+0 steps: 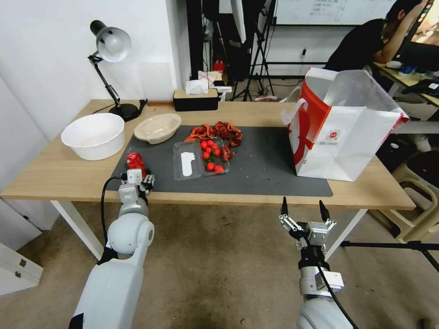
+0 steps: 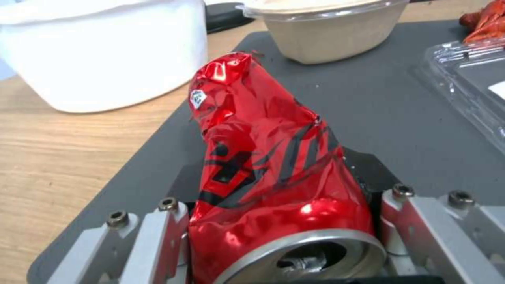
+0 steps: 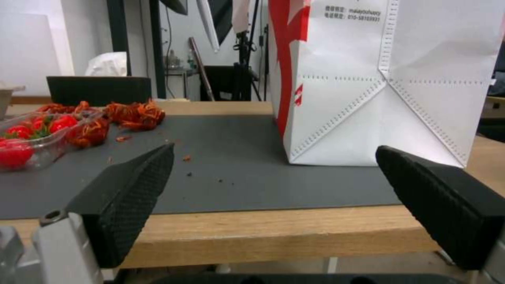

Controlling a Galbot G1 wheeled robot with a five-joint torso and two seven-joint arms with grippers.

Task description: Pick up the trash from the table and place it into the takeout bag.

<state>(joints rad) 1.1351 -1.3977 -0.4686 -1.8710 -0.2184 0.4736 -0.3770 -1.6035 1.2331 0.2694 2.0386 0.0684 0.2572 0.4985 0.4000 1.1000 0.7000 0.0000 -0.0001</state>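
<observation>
Left gripper [image 1: 138, 179] clenched around crushed red can [image 2: 263, 173] at the near left corner of the dark grey mat [image 1: 265, 169], can lying on the mat. Right gripper [image 1: 303, 212] spread wide, holding nothing, hovering off the table [image 1: 55, 178] front edge, near the takeout bag [image 1: 340, 132]. Beige bowl [image 1: 157, 127] sits beyond the can.

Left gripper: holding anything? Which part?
The left gripper is shut on the crushed red can at its open-top end. The right gripper is open, holding nothing.
</observation>
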